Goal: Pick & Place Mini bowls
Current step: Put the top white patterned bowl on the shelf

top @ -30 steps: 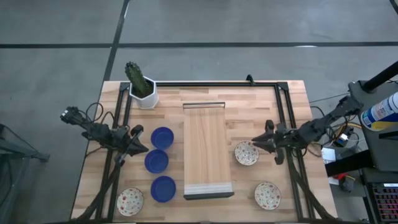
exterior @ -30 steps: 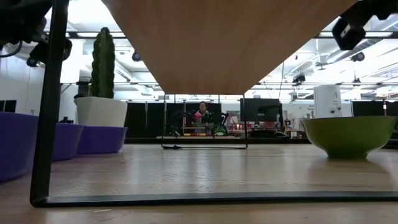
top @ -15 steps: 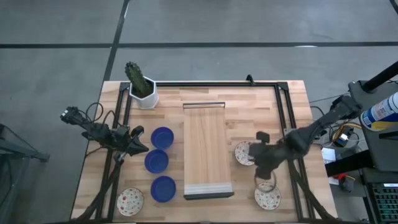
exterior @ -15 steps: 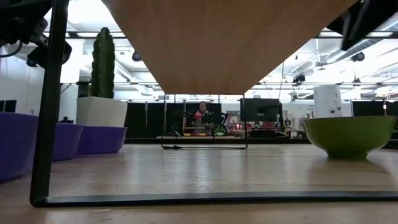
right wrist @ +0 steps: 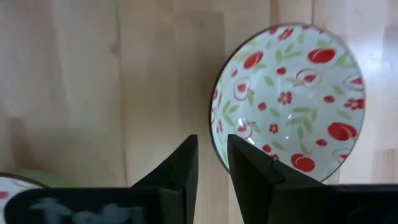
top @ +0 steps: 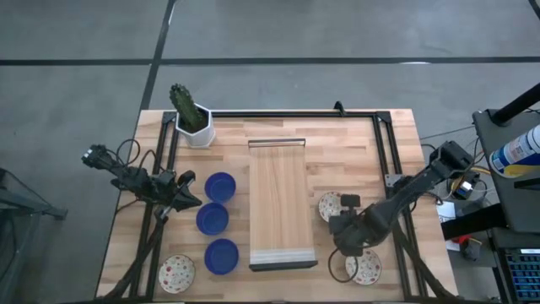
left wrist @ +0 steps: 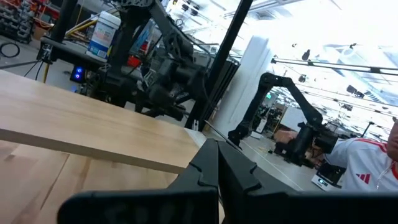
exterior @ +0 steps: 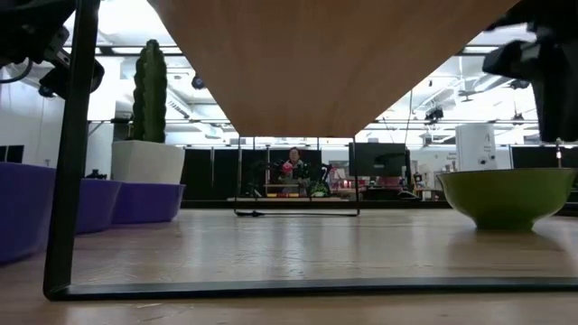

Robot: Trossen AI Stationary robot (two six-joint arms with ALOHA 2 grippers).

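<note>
Three blue mini bowls sit in a row left of the wooden board. A patterned mini bowl rests at the near left, and another lies right of the board, partly under my right arm. My right gripper points down, open by a narrow gap, above the rim of the near-right patterned bowl; the rim lines up with the gap between its fingers. My left gripper waits shut at the left, beside the blue bowls.
A white pot with a cactus stands at the far left corner. A black frame runs around the work area. The low view shows a bowl's green outside at the right and blue bowls at the left.
My right gripper has swung from beside the far-right patterned bowl toward the table's near edge and a little left. It has tipped from nearly level to pointing down, and now hangs over the near-right patterned bowl. The bowls have stayed in place.
</note>
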